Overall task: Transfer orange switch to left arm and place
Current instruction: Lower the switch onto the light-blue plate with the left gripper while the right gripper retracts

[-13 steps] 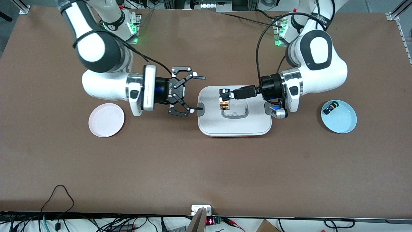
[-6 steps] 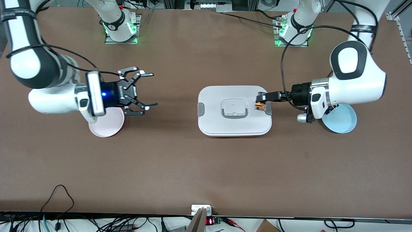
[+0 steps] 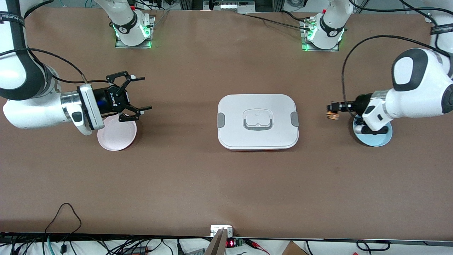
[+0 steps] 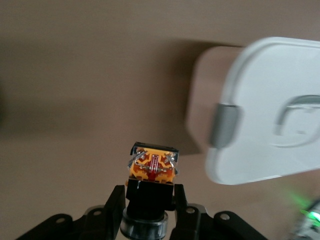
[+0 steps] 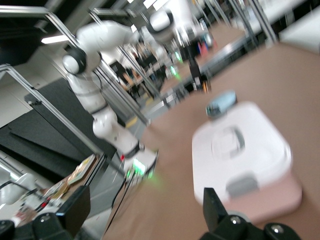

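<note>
Front view: left gripper [image 3: 332, 114] is clamped on the switch [image 3: 331, 115], over bare table between the box [image 3: 257, 122] and the blue plate [image 3: 372, 138]. Right gripper [image 3: 136, 94] is spread wide, empty, above the pink plate [image 3: 116, 134]. Recommendation: carry the switch to the blue plate and set it down there.

switch [image 4: 152, 169]: I'm seeing orange with a red-brown zigzag pattern, black base
box [image 3: 257, 122]: white, grey latches and grey handle edge
table [image 3: 212, 184]: plain brown
plate by my right arm [image 3: 116, 136]: pale pink
plate by my left arm [image 3: 373, 140]: light blue
arms: white with black joints, black grippers
</note>
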Available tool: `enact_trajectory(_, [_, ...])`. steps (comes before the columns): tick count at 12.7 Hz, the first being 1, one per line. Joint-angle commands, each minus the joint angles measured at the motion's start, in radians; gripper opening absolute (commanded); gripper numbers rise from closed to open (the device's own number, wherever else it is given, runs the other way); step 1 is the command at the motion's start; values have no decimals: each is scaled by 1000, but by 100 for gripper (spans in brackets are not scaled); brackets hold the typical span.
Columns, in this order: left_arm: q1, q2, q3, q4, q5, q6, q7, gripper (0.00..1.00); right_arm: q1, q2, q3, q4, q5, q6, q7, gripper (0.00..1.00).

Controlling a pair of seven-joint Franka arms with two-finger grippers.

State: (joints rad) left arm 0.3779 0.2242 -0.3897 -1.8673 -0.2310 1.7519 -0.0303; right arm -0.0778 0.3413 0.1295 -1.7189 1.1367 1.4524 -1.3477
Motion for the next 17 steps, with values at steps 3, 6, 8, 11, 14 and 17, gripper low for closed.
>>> enact_trajectory(3, [62, 36, 49, -21, 309, 7, -13, 0, -11, -28, 2, -7, -272, 32, 417, 100])
enact_trajectory(6, [157, 130, 61, -20, 474, 121, -10, 0, -17, -45, 2, 48, -522, 26, 680, 100])
enact_trajectory(8, [226, 219, 60, -15, 571, 219, 4, 0, -14, -45, 2, 73, -676, 29, 879, 100])
enact_trajectory(11, [260, 302, 60, -12, 585, 276, 4, 0, -14, -45, 2, 97, -838, 37, 1140, 100])
enact_trajectory(14, [276, 339, 57, -12, 585, 284, 4, 0, 12, -45, 5, 151, -1081, 48, 1352, 100])
enact_trajectory(17, [277, 362, 58, -10, 585, 319, 4, 3, 26, -71, 6, 237, -1237, 39, 1372, 100])
